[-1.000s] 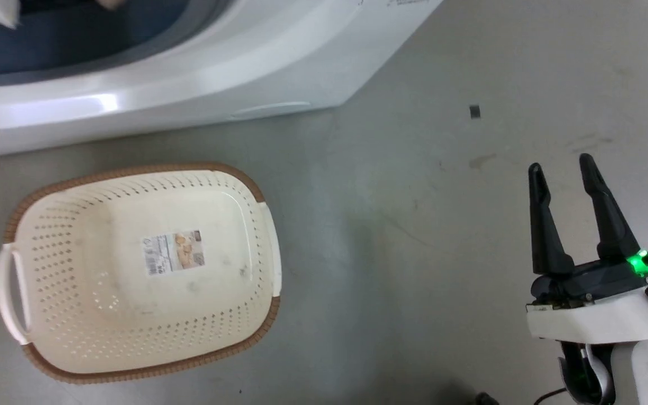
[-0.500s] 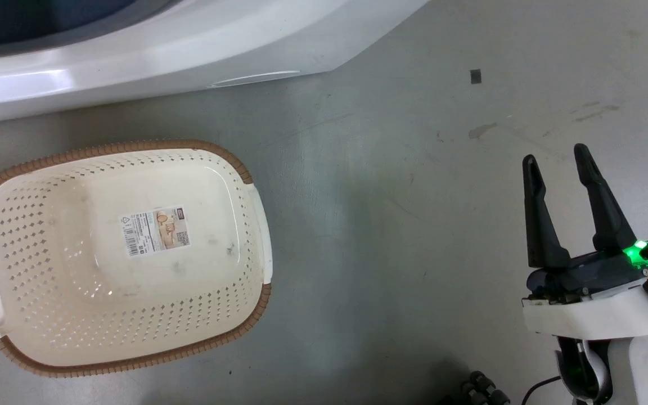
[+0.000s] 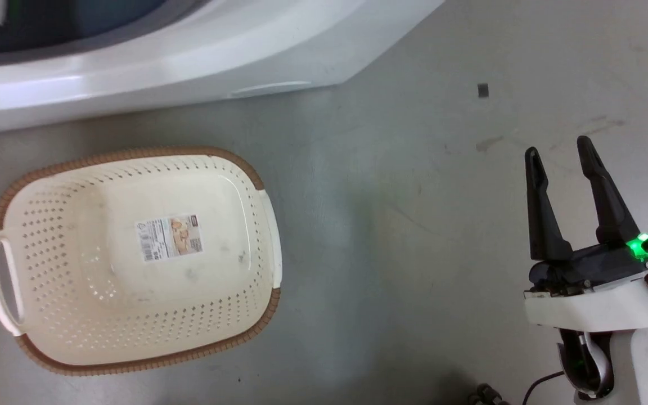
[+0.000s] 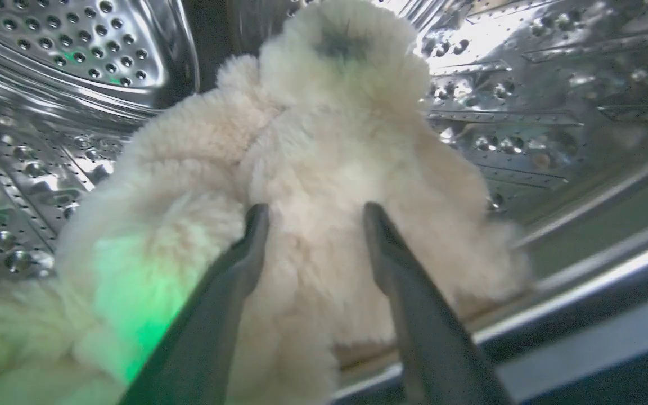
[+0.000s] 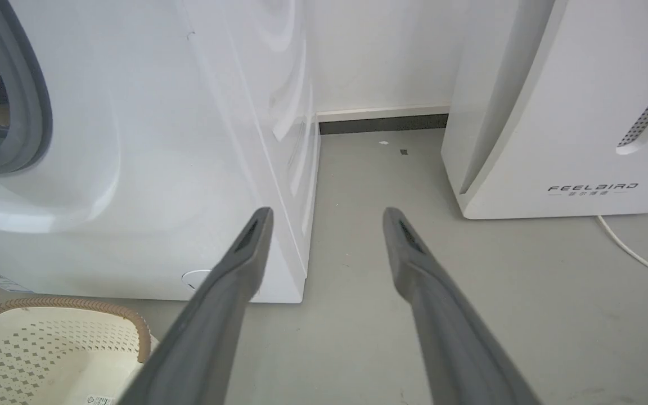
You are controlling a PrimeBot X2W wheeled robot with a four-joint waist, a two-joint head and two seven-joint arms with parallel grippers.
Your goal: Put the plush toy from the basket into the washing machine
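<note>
Plush toy (image 4: 329, 169) inside drum (image 4: 76, 45), just beyond spread left jaws.

Head view: steep down on cream perforated plastic basket (image 3: 43, 264). Left wrist: close inside shiny steel drum (image 4: 76, 50). Right wrist: low, level, shares basket.

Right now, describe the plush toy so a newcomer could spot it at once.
Find the washing machine, the big white front-loader, and look into its shiny perforated steel drum. The plush toy lies ahead of the left gripper, jaws open: shaggy cream fur with one dark spot, soft against bare metal.
</note>
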